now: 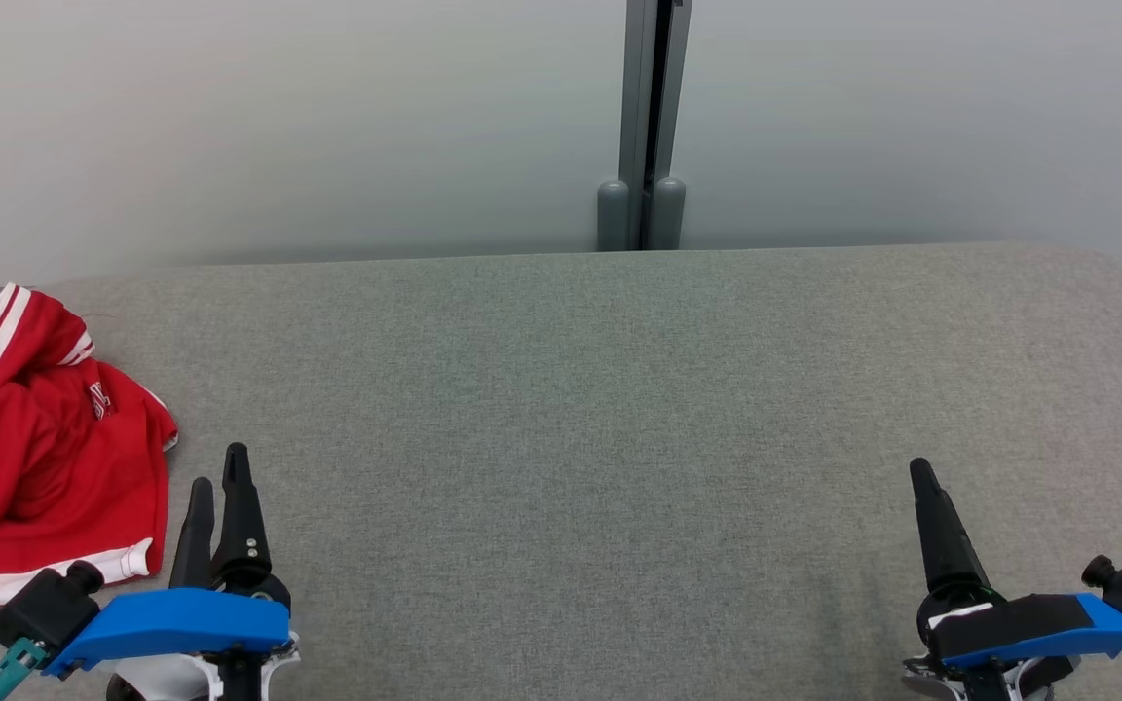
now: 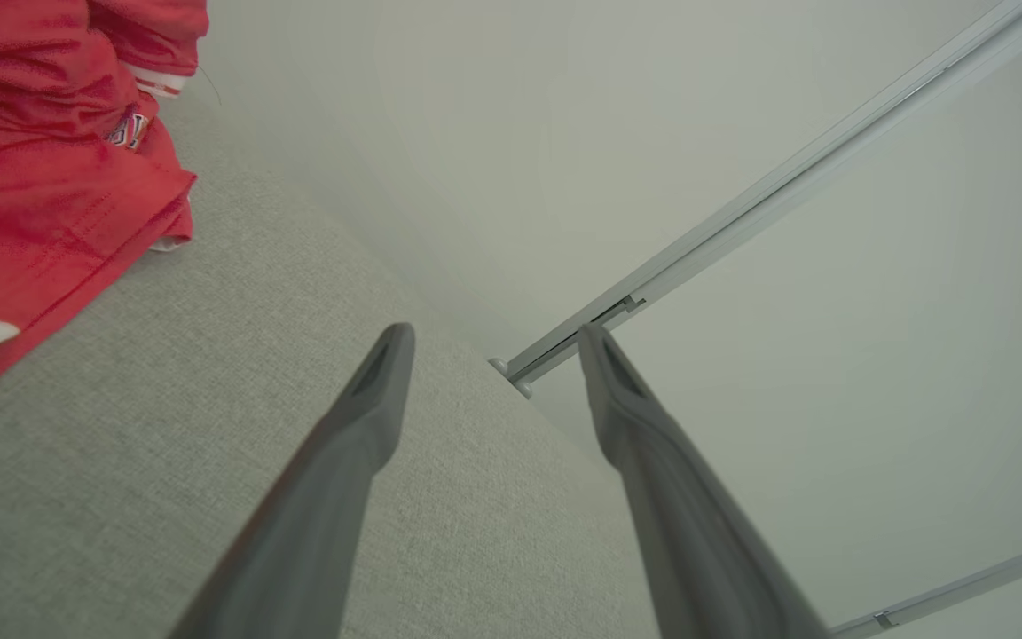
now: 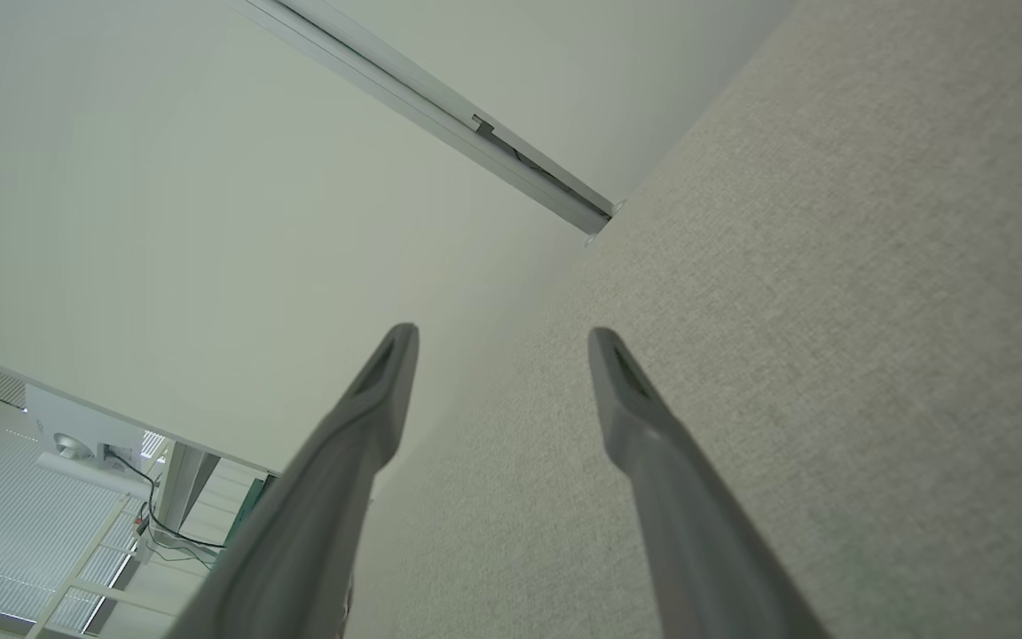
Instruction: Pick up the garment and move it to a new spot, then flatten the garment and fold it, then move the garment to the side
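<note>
Red garment (image 1: 35, 458) with white trim, crumpled in a heap at the left end of the grey counter (image 1: 619, 409), running out past the left border of the head view. Hard to tell whether any of it hangs over that end. Left gripper (image 1: 218, 467) just beside the heap's right hem, apart from the cloth, spread wide and holding nothing. Right gripper (image 3: 500, 335) well apart, at the counter's right side, also spread wide and empty, above bare surface.

Pick-up apparently not yet begun. Likely trouble from here:

- Pinching only the top layer or the loose white-banded hem, and so dragging the heap instead of lifting it.
- Clamping several layers at once, trapping folds and making the later flattening harder.
- Nudging the pile further left on approach and tipping it off the counter, with so little room at that end.
- Coming in too low and digging into the counter's soft-looking cover, or gathering that cover along with the cloth.
- Lifting from a single point with the left arm alone, probably leaving the garment twisted and dangling.
- Losing the smooth-looking cloth from a shallow grip midway through the move.
</note>
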Available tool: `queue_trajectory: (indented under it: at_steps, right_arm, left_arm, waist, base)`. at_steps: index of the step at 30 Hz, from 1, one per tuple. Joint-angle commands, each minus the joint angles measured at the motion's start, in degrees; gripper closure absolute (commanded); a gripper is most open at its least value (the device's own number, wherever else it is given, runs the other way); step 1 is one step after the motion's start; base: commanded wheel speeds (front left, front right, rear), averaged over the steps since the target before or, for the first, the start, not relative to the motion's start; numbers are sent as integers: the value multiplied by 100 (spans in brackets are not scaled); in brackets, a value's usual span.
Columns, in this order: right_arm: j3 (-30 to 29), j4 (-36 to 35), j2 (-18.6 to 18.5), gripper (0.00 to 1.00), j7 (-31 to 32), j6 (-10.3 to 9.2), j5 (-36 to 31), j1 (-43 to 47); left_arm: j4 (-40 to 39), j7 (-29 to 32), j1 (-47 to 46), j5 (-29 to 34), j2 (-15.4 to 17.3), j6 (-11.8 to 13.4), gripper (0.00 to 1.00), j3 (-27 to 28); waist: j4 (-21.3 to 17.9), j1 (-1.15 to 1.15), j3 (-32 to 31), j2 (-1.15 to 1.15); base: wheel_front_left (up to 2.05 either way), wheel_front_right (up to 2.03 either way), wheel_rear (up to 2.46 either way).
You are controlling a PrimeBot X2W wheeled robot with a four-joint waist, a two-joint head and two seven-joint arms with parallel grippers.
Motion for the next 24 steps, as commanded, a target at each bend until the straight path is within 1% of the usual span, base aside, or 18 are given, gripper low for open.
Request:
queue_trajectory:
  at_steps: [1,8,20,24]
  right_arm:
    - [42,-82,-43,0,-60,8,-203,-123]
    - [139,-41,-48,0,-187,9,-778,-124]
    - [252,-32,-56,0,-383,11,-1734,-136]
    - [274,-7,-57,0,-430,11,-1942,-133]
  left_arm:
    - [-57,-65,-130,257,48,32,0,-40]
    - [-9,-192,-137,1034,51,140,0,-165]
    - [175,-385,-154,2103,57,255,0,-335]
    - [232,-432,-167,2346,64,301,0,-370]
  waist:
    - [2,0,-5,0]
    - [18,0,-26,0]
    - [17,0,-28,0]
    - [18,0,-25,0]
  base:
    - [0,0,0]
    - [0,0,0]
    - [0,0,0]
    - [0,0,0]
